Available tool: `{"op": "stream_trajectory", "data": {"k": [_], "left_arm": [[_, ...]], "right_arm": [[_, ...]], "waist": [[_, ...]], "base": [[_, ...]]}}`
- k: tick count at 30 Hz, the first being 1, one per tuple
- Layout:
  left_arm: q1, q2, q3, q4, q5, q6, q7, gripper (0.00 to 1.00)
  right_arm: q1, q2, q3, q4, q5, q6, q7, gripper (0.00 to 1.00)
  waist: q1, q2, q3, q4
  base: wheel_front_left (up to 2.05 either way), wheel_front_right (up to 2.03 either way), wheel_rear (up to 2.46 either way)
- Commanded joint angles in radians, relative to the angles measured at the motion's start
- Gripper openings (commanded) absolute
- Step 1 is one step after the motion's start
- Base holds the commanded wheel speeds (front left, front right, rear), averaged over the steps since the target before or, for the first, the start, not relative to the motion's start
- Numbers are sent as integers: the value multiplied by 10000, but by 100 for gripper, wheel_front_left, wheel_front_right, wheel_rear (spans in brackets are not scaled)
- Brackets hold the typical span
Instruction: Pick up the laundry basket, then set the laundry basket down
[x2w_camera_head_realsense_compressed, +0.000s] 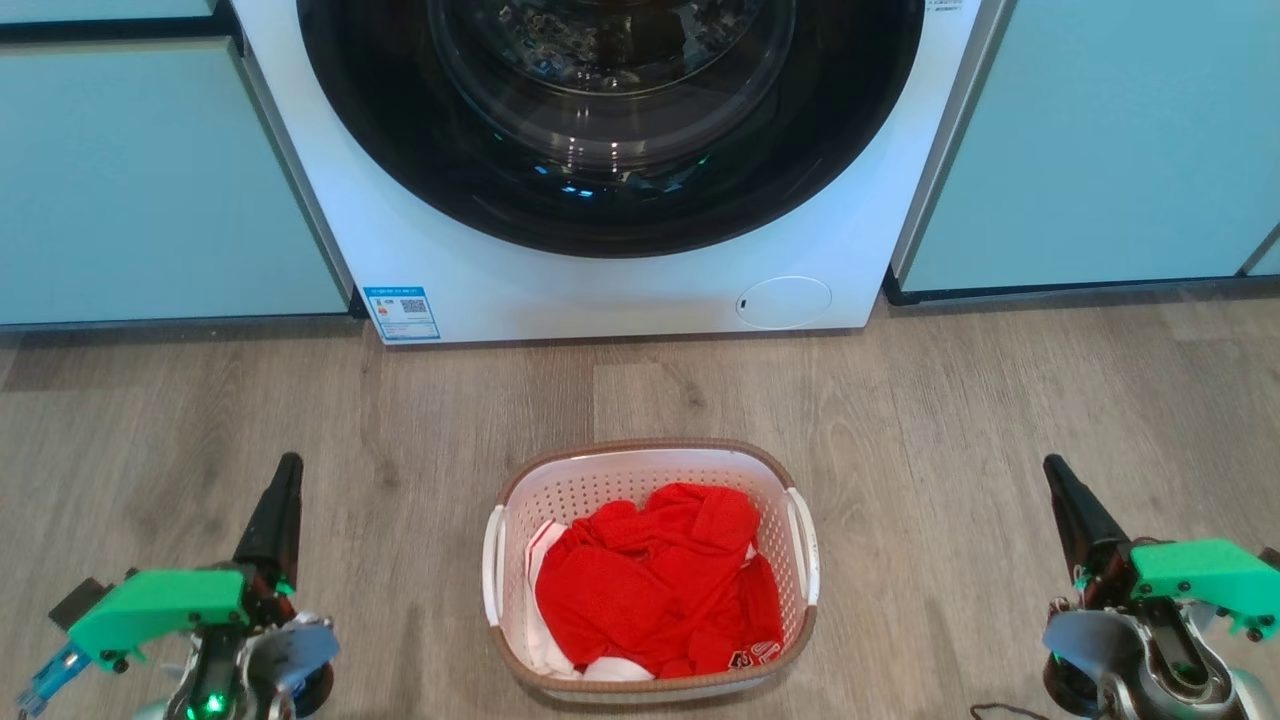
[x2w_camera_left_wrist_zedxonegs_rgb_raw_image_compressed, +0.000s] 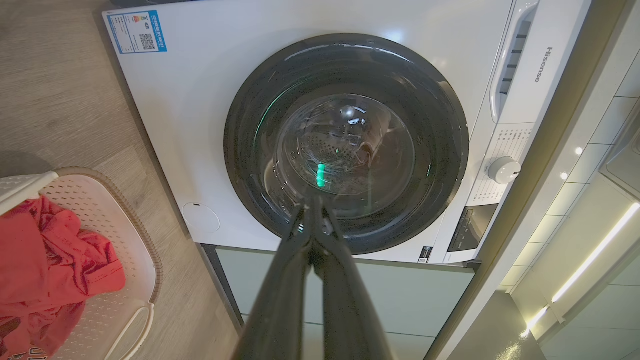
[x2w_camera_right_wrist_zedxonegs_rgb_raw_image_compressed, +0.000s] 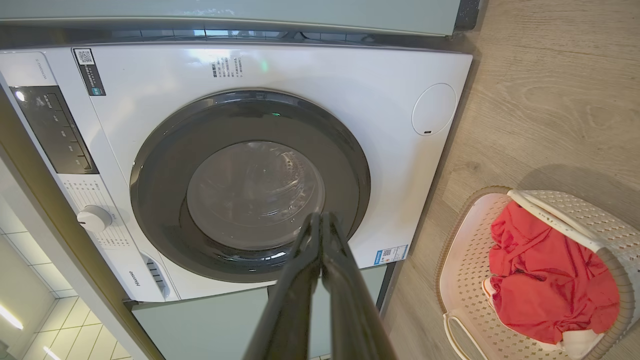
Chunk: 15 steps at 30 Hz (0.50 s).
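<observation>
Both wrist views show the fingers pressed tip to tip, gripping nothing: the left gripper (x2w_camera_left_wrist_zedxonegs_rgb_raw_image_compressed: 312, 207) and the right gripper (x2w_camera_right_wrist_zedxonegs_rgb_raw_image_compressed: 320, 220) point at the washer (x2w_camera_head_realsense_compressed: 620, 290). These views add its dial (x2w_camera_left_wrist_zedxonegs_rgb_raw_image_compressed: 504, 170). From the head view, the laundry basket (x2w_camera_head_realsense_compressed: 600, 485), holding red clothing (x2w_camera_head_realsense_compressed: 650, 580), sits on the wood floor (x2w_camera_head_realsense_compressed: 1000, 400) between the grippers, apart from both. Pale green cabinets (x2w_camera_head_realsense_compressed: 130, 180) flank the washer.
</observation>
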Motion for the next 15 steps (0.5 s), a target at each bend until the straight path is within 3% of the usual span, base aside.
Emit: {"op": "stream_trajectory", "data": {"k": [1,15], "left_arm": [[-602,67,326,-325,44,-67,77,0],[-603,53,347,-325,62,-67,94,0]], "right_arm": [[-462,-46,140,-313,-45,71,64,0],[-465,-22,106,-311,-73,71,91,0]], "waist": [[0,-1,0,0],[0,-1,0,0]], "base": [[0,0,0],[0,0,0]]}}
